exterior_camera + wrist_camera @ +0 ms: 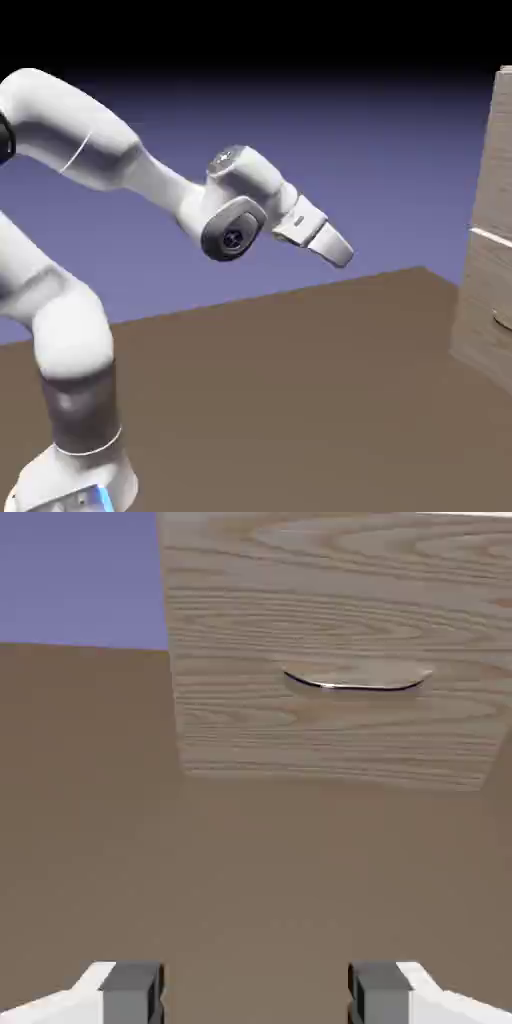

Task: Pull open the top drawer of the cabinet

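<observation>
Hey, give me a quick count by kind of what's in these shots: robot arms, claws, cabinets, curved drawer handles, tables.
Robot arm: 1
Claw: 1
Cabinet: 1
Curved drawer handle: 1
Table: 1
Total: 5

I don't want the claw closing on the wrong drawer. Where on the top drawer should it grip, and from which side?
Probably its handle, approached head-on from the cabinet's front. The hand view shows only the lower front's curved handle, so the top drawer sits higher, above the pale seam. The open claw is well short and must rise.
</observation>
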Robot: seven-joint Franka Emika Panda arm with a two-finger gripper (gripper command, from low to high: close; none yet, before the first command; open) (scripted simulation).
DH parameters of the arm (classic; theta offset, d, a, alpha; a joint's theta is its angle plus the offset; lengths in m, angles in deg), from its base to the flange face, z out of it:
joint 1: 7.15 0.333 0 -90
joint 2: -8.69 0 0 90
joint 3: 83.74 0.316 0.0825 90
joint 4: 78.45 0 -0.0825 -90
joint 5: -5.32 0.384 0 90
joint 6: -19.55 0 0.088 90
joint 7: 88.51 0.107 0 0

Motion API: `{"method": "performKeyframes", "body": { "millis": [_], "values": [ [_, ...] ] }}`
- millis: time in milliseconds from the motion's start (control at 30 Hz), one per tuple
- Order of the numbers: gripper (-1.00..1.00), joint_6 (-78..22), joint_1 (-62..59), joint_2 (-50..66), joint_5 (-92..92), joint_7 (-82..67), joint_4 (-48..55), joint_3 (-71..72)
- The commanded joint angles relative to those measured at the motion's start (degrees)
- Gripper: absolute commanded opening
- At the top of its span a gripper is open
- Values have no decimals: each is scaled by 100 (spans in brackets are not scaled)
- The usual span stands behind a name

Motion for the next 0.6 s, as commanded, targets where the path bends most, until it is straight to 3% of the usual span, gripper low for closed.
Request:
{"method": "performKeyframes", "body": {
  "millis": [0,567],
  "values": [
    [0,-17,40,111,250,-59,149,-66],
    [0,-313,726,1994,4486,-1060,2686,-1182]
  ]
}}
